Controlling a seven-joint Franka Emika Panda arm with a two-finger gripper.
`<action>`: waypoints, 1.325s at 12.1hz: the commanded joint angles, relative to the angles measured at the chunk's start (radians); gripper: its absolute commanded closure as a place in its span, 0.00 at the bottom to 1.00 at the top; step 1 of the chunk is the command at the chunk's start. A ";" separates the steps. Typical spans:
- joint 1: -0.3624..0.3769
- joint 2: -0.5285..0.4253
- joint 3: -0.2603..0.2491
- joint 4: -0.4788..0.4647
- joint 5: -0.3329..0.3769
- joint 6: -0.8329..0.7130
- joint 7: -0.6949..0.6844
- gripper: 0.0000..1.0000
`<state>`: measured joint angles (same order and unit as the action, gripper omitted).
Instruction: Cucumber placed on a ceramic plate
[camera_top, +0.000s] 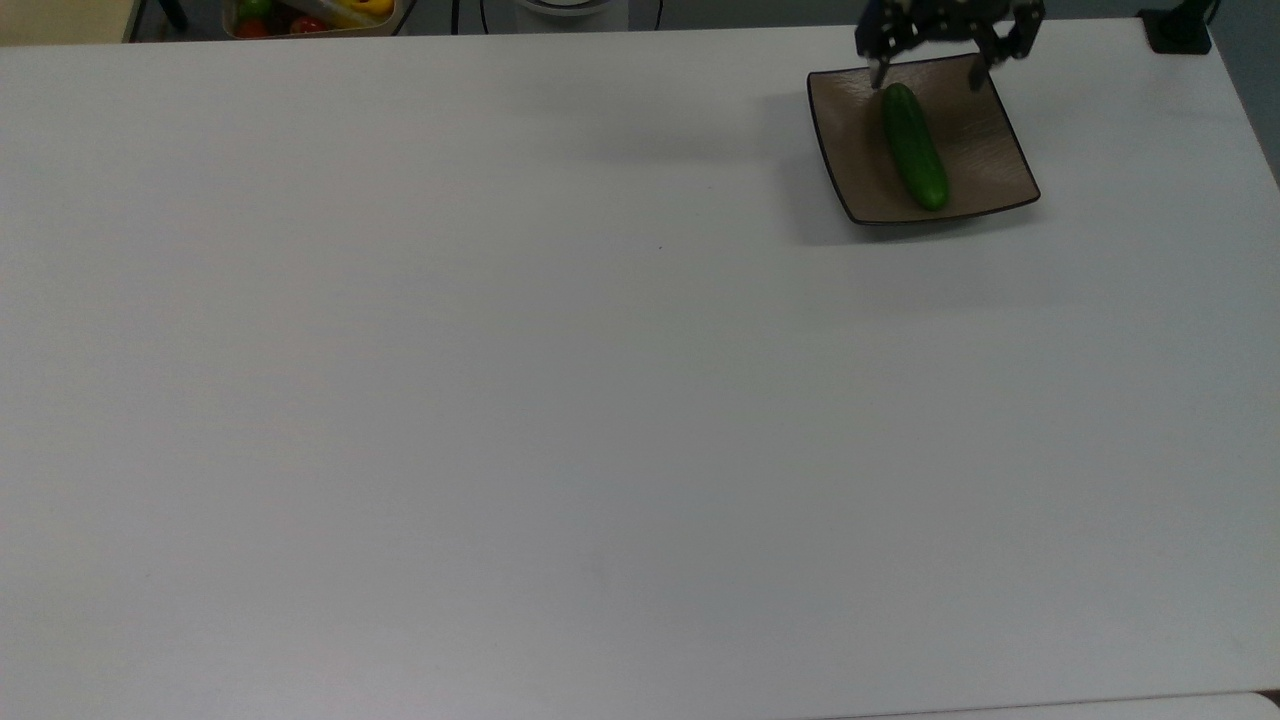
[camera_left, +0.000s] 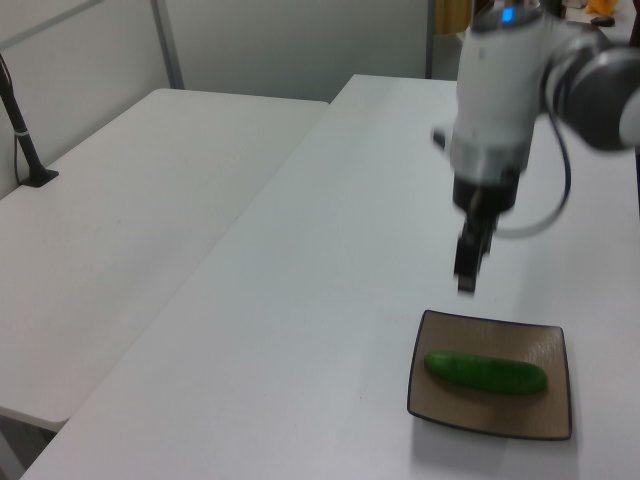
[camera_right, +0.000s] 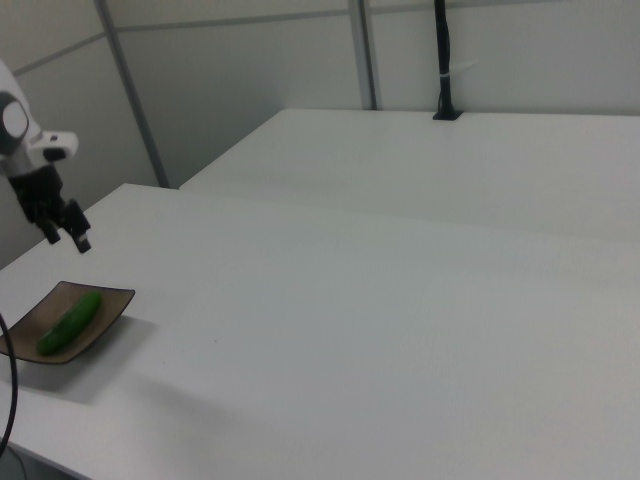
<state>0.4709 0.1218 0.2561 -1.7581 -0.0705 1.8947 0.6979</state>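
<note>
The dark green cucumber (camera_top: 913, 145) (camera_left: 485, 371) (camera_right: 70, 322) lies flat on the square brown ceramic plate (camera_top: 985, 150) (camera_left: 548, 345) (camera_right: 112, 299), roughly along its middle. The plate sits at the top view's upper right, close to the table's far edge. My gripper (camera_top: 926, 70) (camera_left: 466, 276) (camera_right: 68, 241) hangs open well above the plate's far side. Nothing is between its black fingers (camera_top: 877, 68), and it is clear of the cucumber.
A basket of coloured fruit (camera_top: 305, 15) stands beyond the table at the top view's upper left. A black clamp (camera_top: 1180, 30) grips the top view's right corner. A second white table (camera_left: 130, 190) with a black post (camera_left: 25, 140) adjoins on the left view's left.
</note>
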 joint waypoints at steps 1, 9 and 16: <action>-0.104 -0.126 -0.003 0.046 0.008 -0.164 0.018 0.00; -0.198 -0.240 -0.262 0.083 0.087 -0.315 -0.313 0.00; -0.313 -0.208 -0.313 0.054 0.124 -0.183 -0.802 0.00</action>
<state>0.1852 -0.1025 -0.0536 -1.6837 0.0324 1.6391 0.0217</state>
